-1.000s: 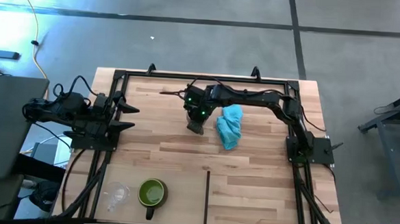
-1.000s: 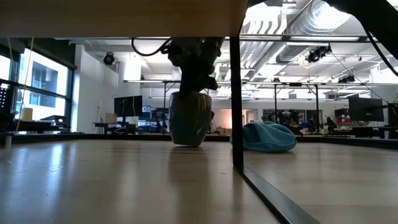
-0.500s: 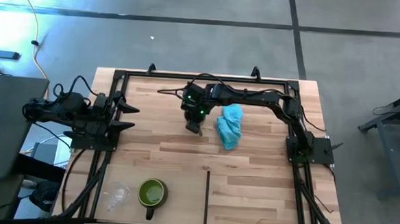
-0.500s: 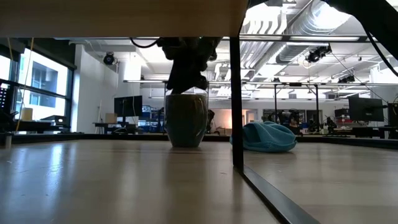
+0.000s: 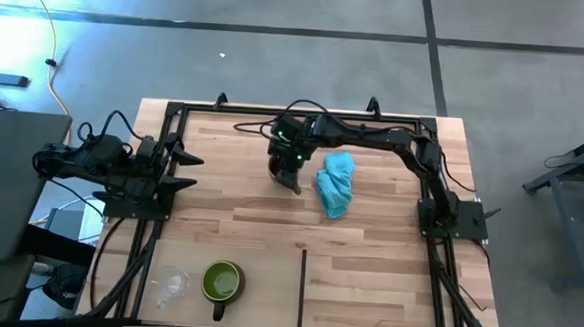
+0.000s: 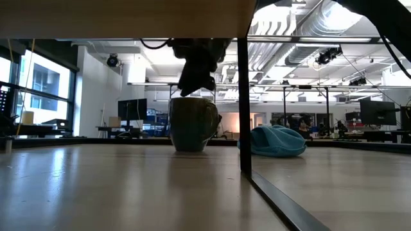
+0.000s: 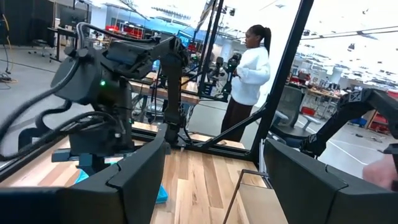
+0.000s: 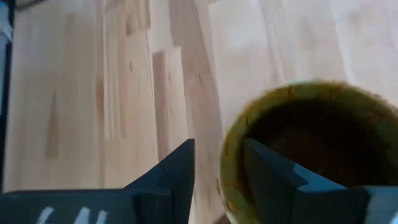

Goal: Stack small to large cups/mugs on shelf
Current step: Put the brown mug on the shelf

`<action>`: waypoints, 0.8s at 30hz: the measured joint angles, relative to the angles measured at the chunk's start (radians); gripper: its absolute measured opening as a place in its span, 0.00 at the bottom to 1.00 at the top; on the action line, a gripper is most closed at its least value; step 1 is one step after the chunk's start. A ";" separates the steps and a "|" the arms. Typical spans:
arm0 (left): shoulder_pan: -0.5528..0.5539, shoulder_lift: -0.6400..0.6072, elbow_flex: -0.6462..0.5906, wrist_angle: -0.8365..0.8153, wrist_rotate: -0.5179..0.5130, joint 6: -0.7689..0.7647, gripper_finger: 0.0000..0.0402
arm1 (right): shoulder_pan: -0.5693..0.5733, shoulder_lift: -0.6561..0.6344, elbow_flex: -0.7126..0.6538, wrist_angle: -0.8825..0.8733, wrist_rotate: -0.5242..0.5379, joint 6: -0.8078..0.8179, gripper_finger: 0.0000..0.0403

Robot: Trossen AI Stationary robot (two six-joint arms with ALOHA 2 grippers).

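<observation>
The brown mug (image 6: 191,124) stands upright on its base on the wooden table, left of the blue cloth, its handle (image 6: 216,122) toward the cloth. My right gripper (image 5: 291,171) hovers open just over its rim, one finger outside the wall and one over the hollow (image 8: 217,165). The green mug (image 5: 222,282) and the clear cup (image 5: 171,283) stand at the near left on the pale shelf (image 5: 365,298). My left gripper (image 5: 186,173) waits open at the table's left side.
A light-blue cloth (image 5: 336,184) lies bunched just right of the brown mug. Black frame rails (image 5: 295,114) run round the table. A dark upright post (image 6: 244,96) stands under the shelf in the low view. A person stands in the room beyond (image 7: 249,74).
The brown mug, tilted in my right gripper a second ago, has settled upright on the table and turned, so its handle now shows toward the cloth. My right gripper has rolled at the wrist, let go of the mug and stands just over its rim.
</observation>
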 joint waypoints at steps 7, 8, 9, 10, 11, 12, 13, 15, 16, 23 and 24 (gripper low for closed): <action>0.000 0.000 0.000 0.000 0.000 -0.015 0.65 | -0.020 0.000 0.001 -0.196 -0.001 -0.291 0.32; 0.000 0.000 0.000 0.000 0.000 -0.015 0.65 | -0.023 0.000 0.001 -0.220 -0.001 -0.325 0.32; 0.000 0.000 0.000 0.000 0.000 -0.015 0.65 | -0.024 -0.001 0.001 -0.242 -0.001 -0.355 0.32; 0.000 0.000 0.000 0.000 0.000 -0.015 0.65 | -0.025 -0.001 0.001 -0.258 -0.001 -0.373 0.32; 0.000 0.000 0.000 0.000 0.000 -0.016 0.65 | -0.027 -0.001 0.001 -0.264 0.001 -0.388 0.32; 0.000 0.000 0.000 0.000 0.000 -0.015 0.65 | -0.030 -0.001 0.001 -0.262 0.001 -0.397 0.32; 0.000 0.000 0.000 0.000 0.000 -0.016 0.65 | -0.032 -0.001 0.001 -0.257 0.001 -0.399 0.32; 0.000 0.000 0.000 0.000 0.000 -0.019 0.65 | -0.037 -0.001 0.001 -0.246 0.001 -0.396 0.32; 0.000 0.000 0.000 0.000 0.000 -0.021 0.65 | -0.039 -0.001 0.001 -0.239 0.001 -0.393 0.32; 0.000 0.000 0.000 0.000 0.000 -0.023 0.65 | -0.039 -0.001 0.001 -0.210 0.000 -0.381 0.32; 0.000 0.000 0.000 0.000 0.000 -0.023 0.65 | -0.039 -0.001 0.001 -0.208 0.000 -0.381 0.32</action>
